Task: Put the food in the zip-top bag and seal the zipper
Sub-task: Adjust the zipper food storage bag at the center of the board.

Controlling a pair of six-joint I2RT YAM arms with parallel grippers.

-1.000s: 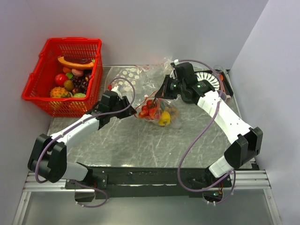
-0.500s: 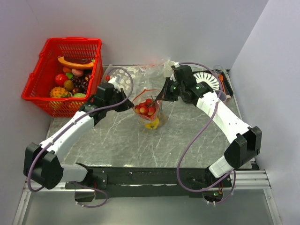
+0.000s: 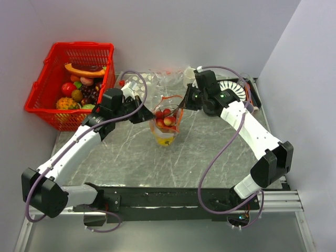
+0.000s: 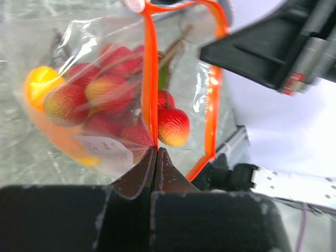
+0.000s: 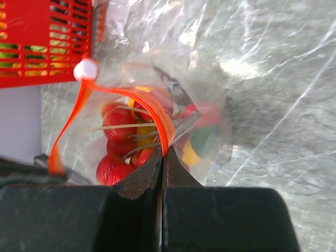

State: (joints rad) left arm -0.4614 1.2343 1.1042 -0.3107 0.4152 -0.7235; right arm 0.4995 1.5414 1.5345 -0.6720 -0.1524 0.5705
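Zip-top bag [image 3: 165, 126] hung just right of the red basket [image 3: 52, 68], mouth open, red and yellow fruit [image 4: 105, 89] inside; left claw [image 4: 156, 149] and right claw [image 5: 163, 152] each clenched on the zipper [image 4: 149, 79]. Judged: film soft, slippery, sagging under load; the strip is the firmest hold. White sticker [image 4: 102, 147] on bag; print unreadable.

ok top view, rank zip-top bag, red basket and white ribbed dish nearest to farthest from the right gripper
1. zip-top bag, pinched at its mouth by the right gripper.
2. white ribbed dish, to its right at the back.
3. red basket, far back left.
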